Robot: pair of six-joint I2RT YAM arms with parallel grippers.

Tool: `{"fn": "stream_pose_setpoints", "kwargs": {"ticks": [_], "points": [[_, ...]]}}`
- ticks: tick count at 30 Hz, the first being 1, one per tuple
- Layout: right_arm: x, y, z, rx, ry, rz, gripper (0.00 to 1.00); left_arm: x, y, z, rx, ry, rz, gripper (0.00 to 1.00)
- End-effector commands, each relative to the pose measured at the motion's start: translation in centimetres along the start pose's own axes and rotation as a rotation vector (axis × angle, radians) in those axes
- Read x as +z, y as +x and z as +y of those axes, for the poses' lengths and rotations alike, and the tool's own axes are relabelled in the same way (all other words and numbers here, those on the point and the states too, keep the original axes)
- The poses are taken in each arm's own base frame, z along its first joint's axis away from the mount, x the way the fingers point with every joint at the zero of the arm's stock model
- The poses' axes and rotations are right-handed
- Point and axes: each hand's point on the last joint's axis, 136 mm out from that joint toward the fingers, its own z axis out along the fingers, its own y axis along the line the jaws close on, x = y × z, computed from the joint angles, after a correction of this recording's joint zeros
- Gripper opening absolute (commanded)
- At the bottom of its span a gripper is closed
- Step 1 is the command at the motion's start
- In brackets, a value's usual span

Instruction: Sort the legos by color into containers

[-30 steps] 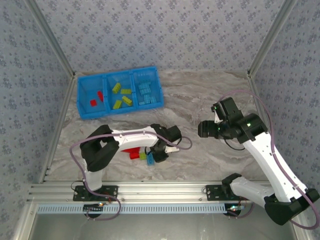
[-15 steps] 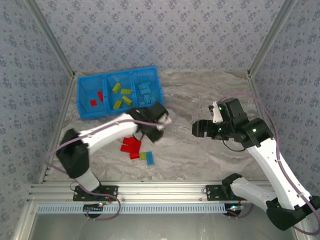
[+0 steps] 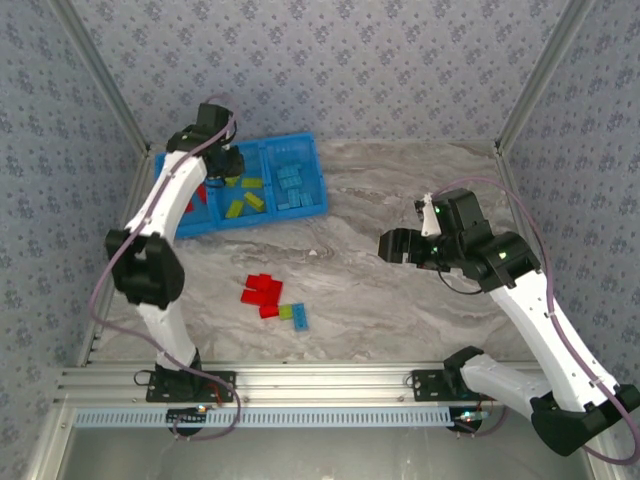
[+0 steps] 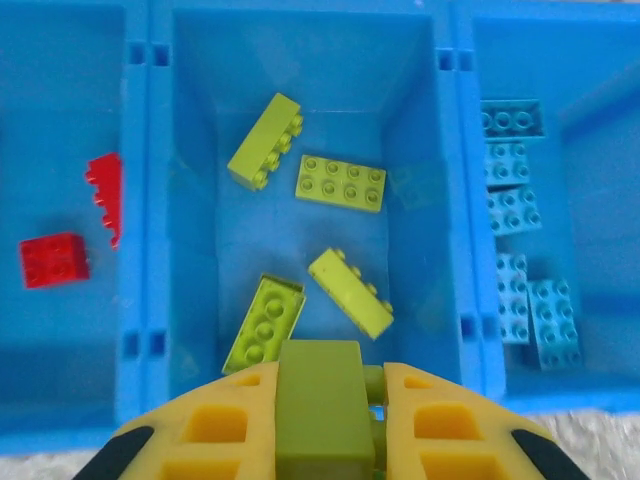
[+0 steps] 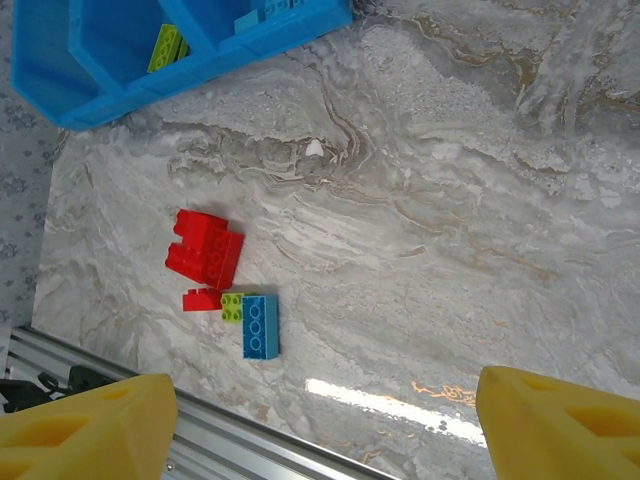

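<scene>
The left gripper hangs over the middle compartment of the blue tray, which sits at the far left of the marble table. It is clamped on a lime green brick. Below it, four green bricks lie in the middle compartment, two red bricks in the left one and light blue bricks in the right one. The right gripper hovers over the table's right half, jaws spread and empty. Nearer the front, left of centre, a red cluster, a small green piece and a blue piece lie loose together.
</scene>
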Motion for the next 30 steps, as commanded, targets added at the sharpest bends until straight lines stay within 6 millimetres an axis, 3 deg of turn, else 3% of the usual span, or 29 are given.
{"fn": "stream_pose_setpoints", "kwargs": {"ticks": [1, 5, 7, 11, 17, 21, 23, 26, 30], "points": [[-0.7, 0.2, -0.7, 0.038, 0.036, -0.002, 0.81, 0.8, -0.2, 0.0, -0.062, -0.008, 0.081, 0.3], [-0.2, 1.4, -1.1, 0.068, 0.042, 0.037, 0.81, -0.7, -1.8, -0.6, -0.08, 0.029, 0.039, 0.42], [0.3, 2.0, -1.0, 0.067, 0.039, 0.055, 0.81, -2.5, -2.1, -1.3, -0.086, 0.074, 0.007, 0.44], [1.7, 2.7, 0.2, 0.015, 0.038, 0.094, 0.81, -7.7, -0.6, -1.9, -0.057, 0.129, -0.045, 0.46], [7.3, 7.0, 5.1, -0.157, 0.027, 0.289, 0.84, -14.5, 8.5, -1.0, 0.031, 0.144, -0.031, 0.47], [11.8, 10.4, 8.3, -0.43, 0.069, 0.386, 0.89, -16.3, 16.2, 1.3, 0.028, 0.134, 0.061, 0.49], [14.3, 12.2, 8.7, -0.566, 0.103, 0.409, 0.92, -16.7, 19.2, 2.5, 0.003, 0.127, 0.103, 0.5], [17.6, 14.2, 9.7, -0.648, 0.092, 0.459, 0.97, -17.3, 22.0, 3.9, -0.04, 0.129, 0.119, 0.54], [21.0, 14.4, 9.0, -0.703, 0.147, 0.442, 1.0, -17.4, 23.8, 4.2, -0.051, 0.17, 0.134, 0.71]]}}
